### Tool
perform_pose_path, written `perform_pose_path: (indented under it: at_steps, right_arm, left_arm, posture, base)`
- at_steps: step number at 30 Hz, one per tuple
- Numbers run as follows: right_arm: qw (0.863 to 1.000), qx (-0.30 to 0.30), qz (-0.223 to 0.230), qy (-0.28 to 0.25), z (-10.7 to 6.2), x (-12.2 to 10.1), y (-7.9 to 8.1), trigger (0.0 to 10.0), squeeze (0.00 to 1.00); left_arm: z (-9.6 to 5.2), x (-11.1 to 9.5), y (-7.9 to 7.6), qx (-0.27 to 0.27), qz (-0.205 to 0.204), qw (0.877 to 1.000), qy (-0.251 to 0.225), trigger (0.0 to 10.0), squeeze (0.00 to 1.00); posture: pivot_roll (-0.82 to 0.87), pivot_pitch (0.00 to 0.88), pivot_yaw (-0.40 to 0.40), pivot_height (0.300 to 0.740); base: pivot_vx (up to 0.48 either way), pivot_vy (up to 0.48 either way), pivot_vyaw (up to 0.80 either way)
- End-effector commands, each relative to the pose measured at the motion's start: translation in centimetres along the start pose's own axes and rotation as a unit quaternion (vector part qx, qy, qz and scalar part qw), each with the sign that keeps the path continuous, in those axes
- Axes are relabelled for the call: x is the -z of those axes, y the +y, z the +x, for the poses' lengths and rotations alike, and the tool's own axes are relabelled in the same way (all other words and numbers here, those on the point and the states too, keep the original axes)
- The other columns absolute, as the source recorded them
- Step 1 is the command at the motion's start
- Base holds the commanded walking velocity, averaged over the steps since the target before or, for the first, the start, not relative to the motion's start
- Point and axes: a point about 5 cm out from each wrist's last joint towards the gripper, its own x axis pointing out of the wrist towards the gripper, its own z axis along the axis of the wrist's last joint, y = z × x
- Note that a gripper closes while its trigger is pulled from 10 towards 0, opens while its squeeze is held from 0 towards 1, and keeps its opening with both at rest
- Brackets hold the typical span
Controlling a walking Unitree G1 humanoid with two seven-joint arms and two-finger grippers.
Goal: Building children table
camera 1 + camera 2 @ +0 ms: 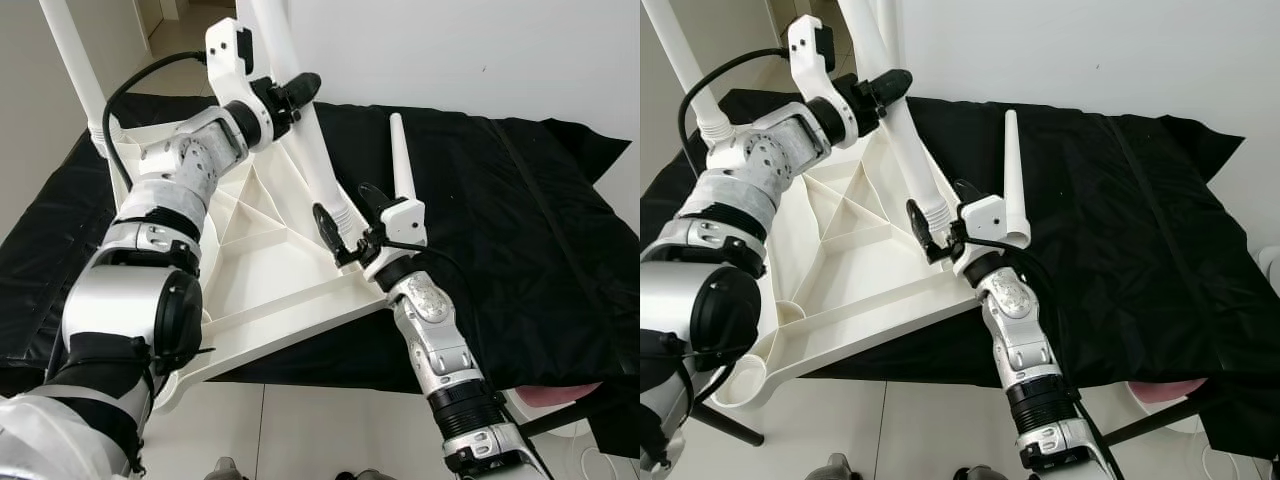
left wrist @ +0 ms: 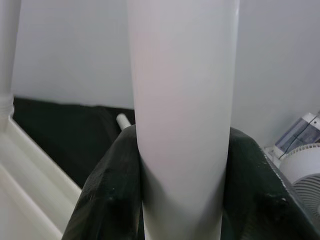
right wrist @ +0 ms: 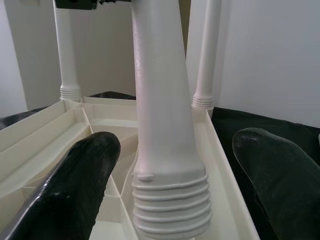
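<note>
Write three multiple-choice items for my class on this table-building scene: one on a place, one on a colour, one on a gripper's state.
1. Where does the loose leg lie?
A. on the black cloth
B. on the floor
C. inside the tabletop

2. What colour is the tabletop?
A. white
B. blue
C. brown

3. How is the left gripper?
A. open in the air
B. shut on the upright leg
C. flat on the cloth

Answers: 1 A, the leg rests on cloth beside the right gripper. 2 A, its ribbed underside is white. 3 B, the left wrist view shows its fingers clamped on the leg.
</note>
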Motion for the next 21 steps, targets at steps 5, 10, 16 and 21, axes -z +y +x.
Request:
perform_pose_path:
  at_steps: [5,10,16,21]
  right_arm:
    - [0.999,-0.005,-0.021,0.025,0.9,-1.3,-1.2,10.0,0.00]
    - [0.998,-0.022,-0.032,0.057,1.8,-1.4,-1.5,10.0,0.00]
    - [0.993,-0.038,-0.053,0.096,2.5,-0.7,-1.8,10.0,0.00]
    - [0.990,-0.050,-0.068,0.113,2.9,-0.2,-1.5,10.0,0.00]
  left_arm:
    - [-0.1,0.2,-2.5,0.031,0.099,0.994,-0.035,10.0,0.00]
    - [-0.1,0.8,-4.1,0.020,0.168,0.985,-0.045,10.0,0.00]
    - [0.0,1.5,-5.6,0.018,0.182,0.982,-0.052,10.0,0.00]
    - [0.0,2.0,-6.8,0.024,0.172,0.983,-0.056,10.0,0.00]
  posture:
    - [0.00,0.000,-0.055,0.740]
    - [0.01,0.000,-0.062,0.740]
    - [0.03,0.000,-0.072,0.740]
    - [0.03,0.000,-0.075,0.740]
  base:
    - [0.000,0.000,0.00]
    - [0.000,0.000,0.00]
    - [0.000,0.000,0.00]
    - [0.000,0.000,0.00]
